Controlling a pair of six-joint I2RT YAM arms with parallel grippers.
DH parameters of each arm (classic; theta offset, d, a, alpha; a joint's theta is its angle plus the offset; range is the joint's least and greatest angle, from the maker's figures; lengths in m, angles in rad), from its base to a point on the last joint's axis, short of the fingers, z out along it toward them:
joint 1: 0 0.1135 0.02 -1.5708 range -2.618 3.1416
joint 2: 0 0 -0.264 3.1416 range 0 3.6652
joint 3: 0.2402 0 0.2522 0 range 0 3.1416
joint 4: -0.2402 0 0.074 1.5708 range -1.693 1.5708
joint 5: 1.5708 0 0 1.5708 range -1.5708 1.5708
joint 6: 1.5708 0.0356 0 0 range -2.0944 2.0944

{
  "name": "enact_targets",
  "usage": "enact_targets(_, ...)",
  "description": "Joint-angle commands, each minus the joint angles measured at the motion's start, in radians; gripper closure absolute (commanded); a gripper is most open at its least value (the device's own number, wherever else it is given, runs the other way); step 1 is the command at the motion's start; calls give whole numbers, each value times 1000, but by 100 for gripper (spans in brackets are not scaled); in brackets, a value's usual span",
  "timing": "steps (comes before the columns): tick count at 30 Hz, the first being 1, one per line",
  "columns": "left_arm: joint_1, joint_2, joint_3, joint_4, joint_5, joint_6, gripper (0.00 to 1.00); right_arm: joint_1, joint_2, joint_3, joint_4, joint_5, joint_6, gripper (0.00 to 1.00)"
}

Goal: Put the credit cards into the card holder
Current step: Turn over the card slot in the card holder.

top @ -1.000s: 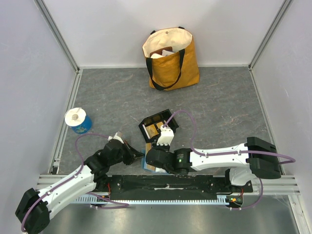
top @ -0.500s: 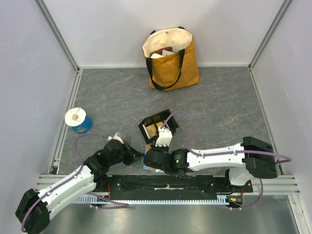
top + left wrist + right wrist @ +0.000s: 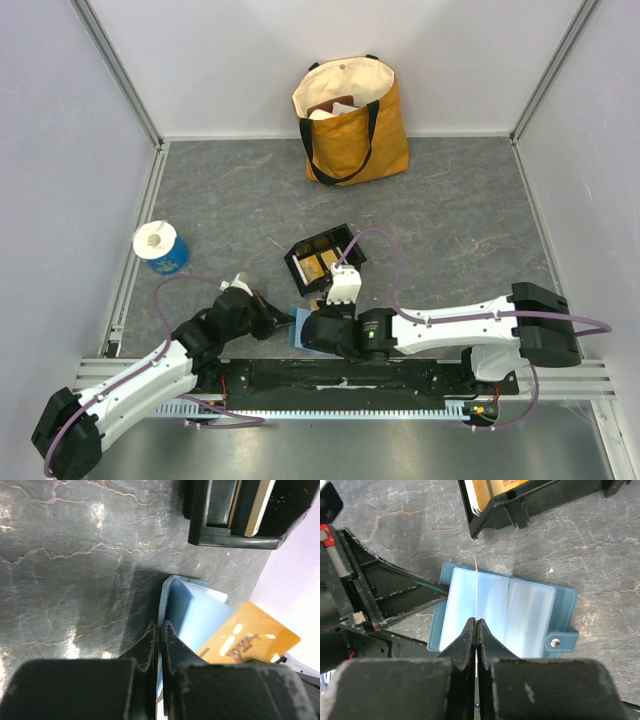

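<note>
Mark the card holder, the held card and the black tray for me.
card holder [image 3: 530,612], right wrist view, pale lining of its right half.
card [image 3: 250,636], left wrist view, middle of its gold face.
tray [image 3: 235,542], left wrist view, its near black wall.

Grey marbled table [image 3: 450,220]: tote bag [image 3: 350,125], blue roll [image 3: 160,248], black tray [image 3: 293,266], card holder [image 3: 530,612].

The left arm [image 3: 150,375] is reaching in from the lower left, the left gripper [image 3: 159,627] lying low with jaws pressed together. The right arm [image 3: 450,325] is stretching leftward, the right gripper [image 3: 476,622] pointing down, jaws pinched tight.
</note>
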Motion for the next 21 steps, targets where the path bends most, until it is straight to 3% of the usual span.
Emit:
enact_targets(1,-5,20,-20,14,-37,-16,98,3,-115,-51,6,67,-10,100)
enact_targets(4,-5,64,-34,45,-59,-13,98,1,-187,-98,59,61,-32,100)
enact_targets(12,-5,234,-28,164,-77,-24,98,-163,-300,-285,269,-245,-119,100)
enact_targets(21,-7,215,-40,168,-73,-22,98,-215,-271,-307,293,-336,-147,100)
